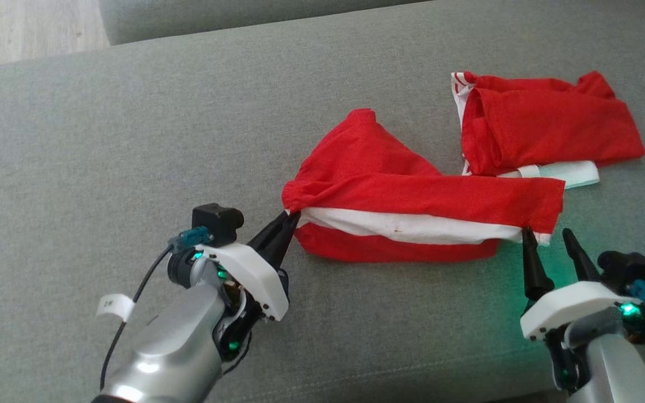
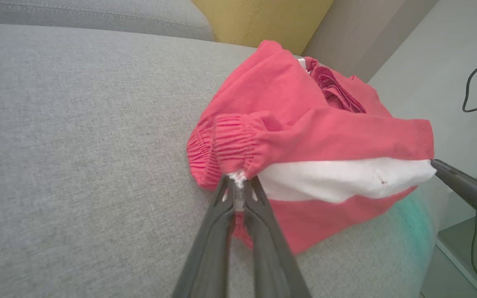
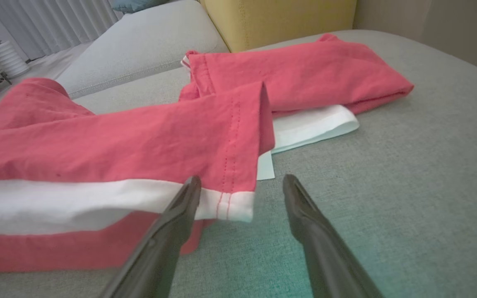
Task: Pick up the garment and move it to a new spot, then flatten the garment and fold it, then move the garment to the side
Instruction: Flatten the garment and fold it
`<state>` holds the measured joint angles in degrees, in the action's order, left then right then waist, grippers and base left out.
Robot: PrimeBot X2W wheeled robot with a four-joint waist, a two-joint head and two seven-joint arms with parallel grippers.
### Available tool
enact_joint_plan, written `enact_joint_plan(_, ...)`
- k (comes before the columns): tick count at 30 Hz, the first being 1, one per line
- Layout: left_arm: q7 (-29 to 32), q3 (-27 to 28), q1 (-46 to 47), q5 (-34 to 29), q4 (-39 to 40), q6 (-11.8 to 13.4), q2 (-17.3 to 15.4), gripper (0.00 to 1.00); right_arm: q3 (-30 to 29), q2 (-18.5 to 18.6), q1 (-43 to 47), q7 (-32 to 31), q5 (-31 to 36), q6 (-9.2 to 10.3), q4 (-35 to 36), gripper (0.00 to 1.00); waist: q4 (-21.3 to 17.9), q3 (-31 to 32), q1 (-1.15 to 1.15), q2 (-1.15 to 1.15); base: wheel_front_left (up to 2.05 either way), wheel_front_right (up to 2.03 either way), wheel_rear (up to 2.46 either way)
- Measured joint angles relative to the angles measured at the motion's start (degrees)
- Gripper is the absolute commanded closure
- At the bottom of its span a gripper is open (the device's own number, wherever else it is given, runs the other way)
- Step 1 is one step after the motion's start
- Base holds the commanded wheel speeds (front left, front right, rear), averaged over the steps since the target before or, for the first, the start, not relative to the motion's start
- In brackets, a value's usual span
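The garment point(image 1: 423, 193) is red with white stripes and lies crumpled across the grey sofa seat point(image 1: 104, 140). Its elastic waistband end is at the left, a hemmed leg end at the right, and another red garment lies folded further back right. My left gripper point(image 1: 291, 218) is shut on the waistband corner of the garment point(image 2: 263, 136), seen pinched between the fingertips point(image 2: 227, 192). My right gripper point(image 1: 546, 235) stands open at the hem corner of the garment point(image 3: 222, 136); its left finger point(image 3: 186, 198) touches the white edge, the other finger is over bare cushion.
A yellow cushion point(image 3: 275, 16) and a second grey seat cushion point(image 3: 139, 45) lie beyond the garment. The sofa's right edge drops to the floor, where a black cable point(image 2: 476, 91) hangs. Wood floor point(image 1: 26, 25) shows at the far left.
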<state>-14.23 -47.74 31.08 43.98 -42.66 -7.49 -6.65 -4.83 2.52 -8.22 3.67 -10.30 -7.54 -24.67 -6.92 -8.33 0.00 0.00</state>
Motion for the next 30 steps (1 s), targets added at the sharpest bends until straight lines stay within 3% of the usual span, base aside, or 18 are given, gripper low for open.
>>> enact_joint_plan(7,0.0,0.3,0.0,-0.6,0.0,0.0,0.2,1.0,1.1,0.0,-1.1,-0.1,-2.1,0.0,-4.0,0.0,0.4,0.0,0.0,0.0,0.0,0.0,0.0)
enact_joint_plan(22,-0.1,1.7,-0.4,-2.1,0.0,0.0,0.4,1.0,3.6,0.0,-1.1,0.4,-5.4,0.0,-4.9,0.0,-0.1,0.5,0.0,0.0,0.0,0.0,0.0)
enact_joint_plan(23,-0.1,1.8,-0.4,-2.1,0.0,0.0,0.4,1.0,3.9,0.0,-1.1,0.4,-5.4,0.0,-4.9,0.18,-0.1,0.5,0.0,0.0,0.0,0.0,0.0)
enact_joint_plan(24,-0.1,1.8,-0.4,-2.1,0.0,0.0,0.5,1.0,4.1,0.0,-1.1,0.4,-5.6,0.0,-4.9,0.52,-0.1,0.6,0.0,0.0,0.0,0.0,0.0)
enact_joint_plan(25,-0.1,1.8,-0.4,-2.1,0.0,0.0,0.5,1.0,4.1,0.0,-1.1,0.4,-5.8,0.0,-4.8,0.7,-0.1,0.6,0.0,0.0,0.0,0.0,0.0)
enact_joint_plan(26,-0.1,1.8,-0.4,-2.1,0.0,0.0,0.5,1.0,4.2,0.0,-1.1,0.4,-5.8,0.0,-4.8,1.0,-0.1,0.6,0.0,0.0,0.0,0.0,0.0)
enact_joint_plan(30,-0.1,1.8,-0.4,-2.5,0.0,0.0,0.7,1.0,4.3,0.0,-1.1,0.3,-5.9,0.0,-4.7,1.0,0.1,0.9,0.0,0.0,0.0,0.0,0.0)
